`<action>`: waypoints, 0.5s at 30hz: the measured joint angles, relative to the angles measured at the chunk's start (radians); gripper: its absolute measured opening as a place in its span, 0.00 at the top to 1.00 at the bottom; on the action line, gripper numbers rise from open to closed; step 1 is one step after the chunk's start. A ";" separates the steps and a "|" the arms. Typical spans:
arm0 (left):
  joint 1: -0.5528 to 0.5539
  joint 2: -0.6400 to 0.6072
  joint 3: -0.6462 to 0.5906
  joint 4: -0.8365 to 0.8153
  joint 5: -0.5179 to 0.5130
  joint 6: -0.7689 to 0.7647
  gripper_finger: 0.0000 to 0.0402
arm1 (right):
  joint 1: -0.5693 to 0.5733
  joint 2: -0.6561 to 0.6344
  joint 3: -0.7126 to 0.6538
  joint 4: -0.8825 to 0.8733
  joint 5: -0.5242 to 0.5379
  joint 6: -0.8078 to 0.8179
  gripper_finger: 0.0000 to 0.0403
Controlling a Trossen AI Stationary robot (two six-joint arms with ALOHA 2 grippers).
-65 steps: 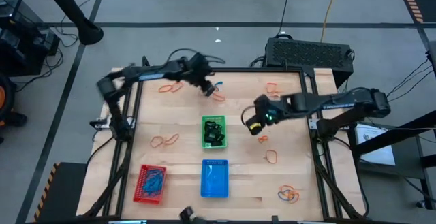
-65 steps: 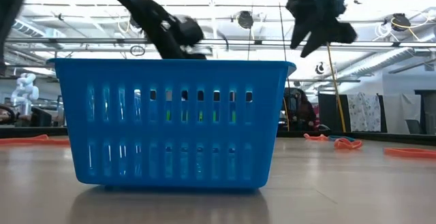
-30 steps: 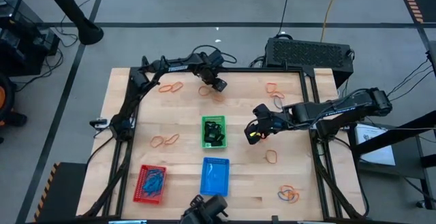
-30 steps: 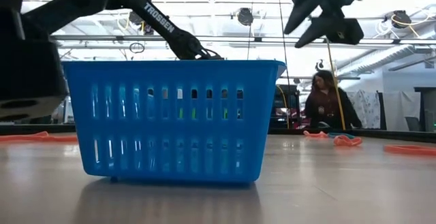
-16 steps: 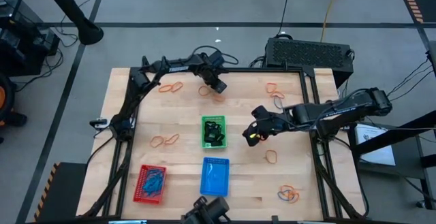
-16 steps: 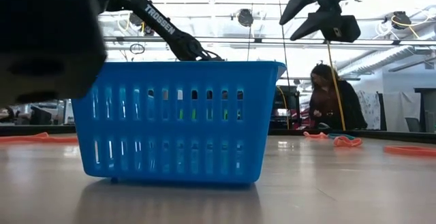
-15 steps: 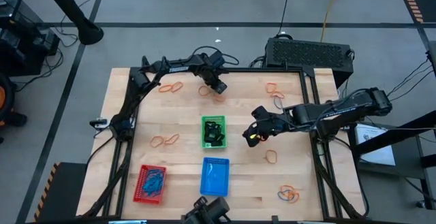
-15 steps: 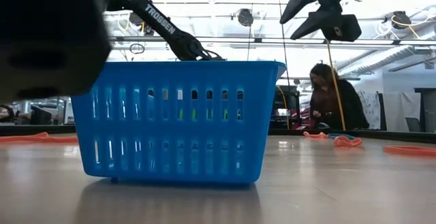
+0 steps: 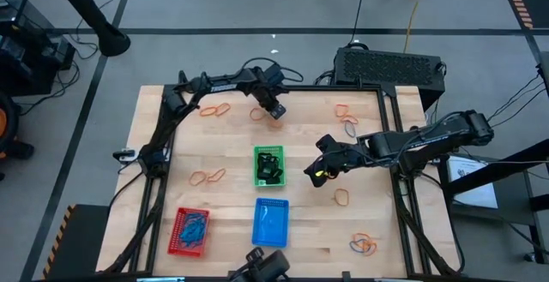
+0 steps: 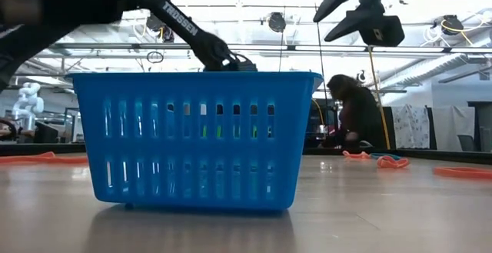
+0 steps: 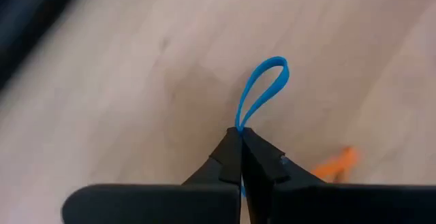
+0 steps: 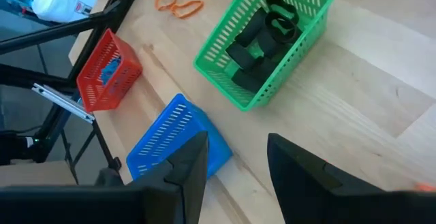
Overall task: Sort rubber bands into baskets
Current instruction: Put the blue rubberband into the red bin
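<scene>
In the green basket (image 12: 262, 40) black bands (image 12: 262, 30); left end effector (image 11: 240, 139) pinching a blue band (image 11: 262, 91).

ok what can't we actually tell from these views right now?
- Blue basket contents: low view shows only its slatted wall; high view too small.
- Rest of the blue rubber band: left wrist view, shut left gripper covers the pinched end.
- Red basket: right wrist view, blue inside, single bands unclear.
- Right gripper: right wrist view, finger bases cut off by the picture edge.
</scene>
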 joint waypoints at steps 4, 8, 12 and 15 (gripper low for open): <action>0.000 -0.075 0.000 -0.030 0.001 0.051 1.00 | 0.000 -0.007 0.000 0.002 -0.001 -0.032 0.64; -0.015 -0.170 0.000 -0.179 0.003 0.154 1.00 | 0.000 -0.022 0.000 0.005 -0.003 -0.069 0.64; -0.053 -0.297 0.001 -0.392 0.024 0.234 1.00 | 0.003 -0.033 0.000 -0.005 -0.008 -0.105 0.64; -0.100 -0.405 -0.030 -0.492 0.030 0.232 1.00 | 0.007 -0.034 0.000 -0.021 -0.032 -0.135 0.64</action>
